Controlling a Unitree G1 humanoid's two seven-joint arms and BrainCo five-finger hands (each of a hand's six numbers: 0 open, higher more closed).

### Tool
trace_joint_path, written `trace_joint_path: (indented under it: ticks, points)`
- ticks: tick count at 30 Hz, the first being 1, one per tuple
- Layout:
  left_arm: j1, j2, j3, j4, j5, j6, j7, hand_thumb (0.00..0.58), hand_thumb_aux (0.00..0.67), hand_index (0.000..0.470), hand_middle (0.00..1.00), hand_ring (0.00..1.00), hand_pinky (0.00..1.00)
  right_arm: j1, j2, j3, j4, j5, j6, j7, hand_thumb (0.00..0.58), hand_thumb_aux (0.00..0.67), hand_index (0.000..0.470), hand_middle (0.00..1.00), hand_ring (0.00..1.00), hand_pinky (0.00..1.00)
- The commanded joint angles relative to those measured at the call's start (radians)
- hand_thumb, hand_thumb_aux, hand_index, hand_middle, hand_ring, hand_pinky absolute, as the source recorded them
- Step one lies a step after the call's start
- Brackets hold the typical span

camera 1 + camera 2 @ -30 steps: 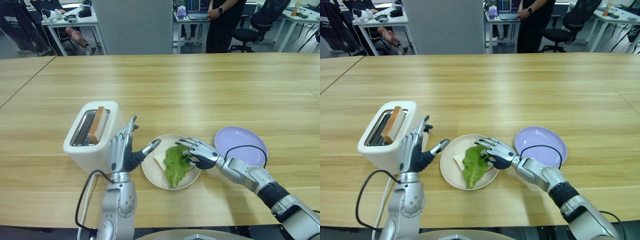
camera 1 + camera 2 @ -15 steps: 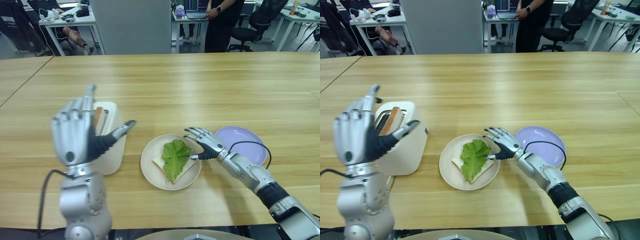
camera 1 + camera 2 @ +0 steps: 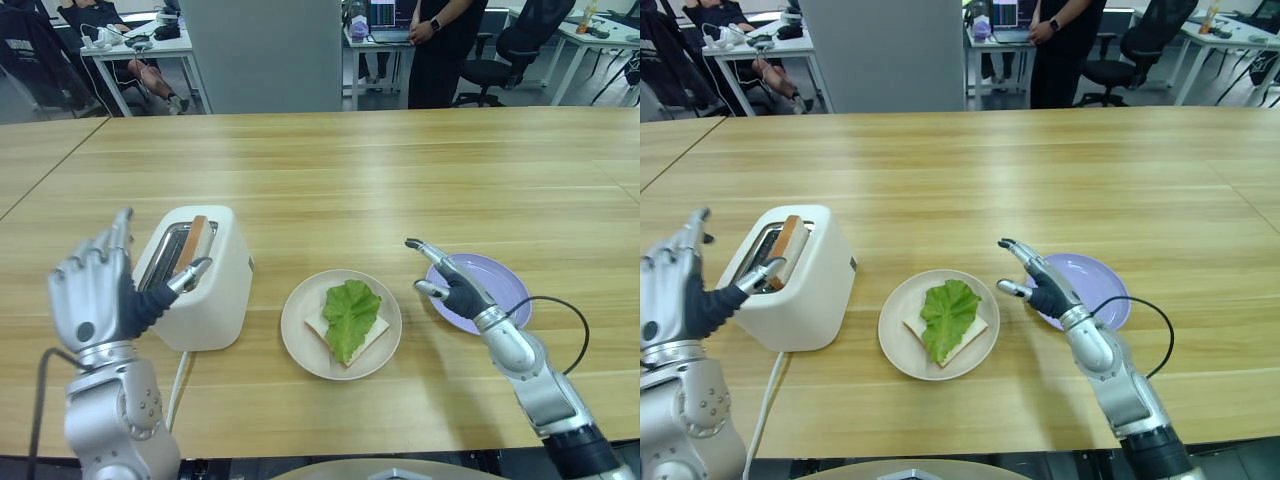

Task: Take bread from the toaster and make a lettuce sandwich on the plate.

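So on the far left we're looking at the left hand. It's hanging just left of the toaster, raised up, with its fingers spread loose and holding nothing. Its thumb is pointing right toward the slot, and we can't tell if it's actually touching the toaster.

The bit that matters is the slice of bread. It's standing on edge in the slot and poking out the top, with its long side running near to far. It's sitting just right of that hand. We're guessing the hand is going to have to come in from above and pinch across the two flat faces. The left hand is by far the nearer one.

Moving right, the plate is sitting near the middle of the table, just beside the toaster. It's carrying a bottom slice with lettuce lying on top. There's no top slice yet, so we're reckoning we're about halfway.

Further right, the right hand is hovering opened out and empty, over the left edge of a purple plate. That's well apart from the toaster.
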Motion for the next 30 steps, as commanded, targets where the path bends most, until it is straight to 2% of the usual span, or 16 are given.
trace_joint_path:
  ticks: [1,11,29,30]
  points:
    - [-0.021,-0.004,-0.063,0.152,0.003,0.021,-0.010,0.000,0.000,0.000,0.33,0.33,0.33,0.047,0.021,-0.017,-0.091,0.086,0.030,0.053,0.000,0.000,0.000,0.00,0.00,0.00]
    - [-0.081,0.008,-0.115,0.243,-0.007,0.086,0.007,0.000,0.000,0.000,0.32,0.32,0.32,0.103,0.040,-0.070,-0.147,0.107,0.055,0.062,0.000,0.000,0.000,0.00,0.00,0.00]
    - [-0.094,0.054,-0.062,0.215,-0.030,0.185,0.029,0.000,0.000,0.000,0.31,0.31,0.31,0.120,0.045,-0.095,-0.073,0.061,0.015,0.043,0.000,0.000,0.000,0.00,0.00,0.00]
    - [-0.097,0.056,-0.061,0.220,-0.031,0.190,0.031,0.053,0.032,0.022,0.33,0.33,0.33,0.122,0.045,-0.097,-0.071,0.061,0.014,0.042,0.000,0.000,0.000,0.00,0.00,0.00]
